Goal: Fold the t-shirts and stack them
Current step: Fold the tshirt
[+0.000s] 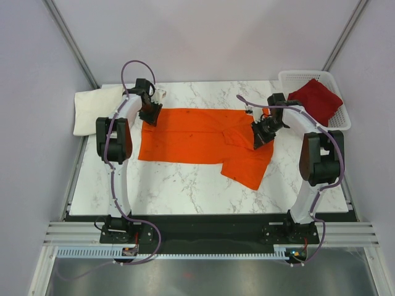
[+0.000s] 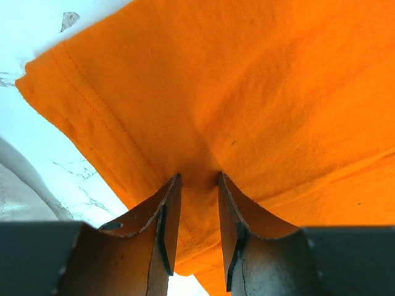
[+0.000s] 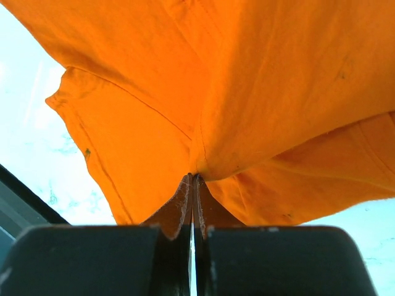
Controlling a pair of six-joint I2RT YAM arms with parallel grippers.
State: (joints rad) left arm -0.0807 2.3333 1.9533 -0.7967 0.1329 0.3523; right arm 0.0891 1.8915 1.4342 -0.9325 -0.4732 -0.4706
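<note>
Seen from above, a white marble table (image 1: 185, 191) filled the middle of the frame, with 2 robot arms reaching over it from the bottom edge. At the upper left, a cream-white t-shirt (image 1: 92, 110) lay folded on the table's far left corner. Just to its right, the left gripper (image 1: 150, 114) was lowered onto the upper left corner of the orange t-shirt (image 1: 197, 135). In the left wrist view, its 2 fingers (image 2: 166, 216) stood partly apart, with the orange cloth lying flat beneath them. The orange t-shirt lay spread mostly flat across the centre of the table, with 1 sleeve pointing toward the lower right. At its right end, the right gripper (image 1: 259, 135) met the cloth. In the right wrist view, its jaws were pressed tight together, pinching a peak of orange fabric that draped away on both sides. At the upper right, a white lattice basket (image 1: 290, 77) sat at the table's far right corner, with the dark red t-shirt (image 1: 316, 100) lying inside it.
</note>
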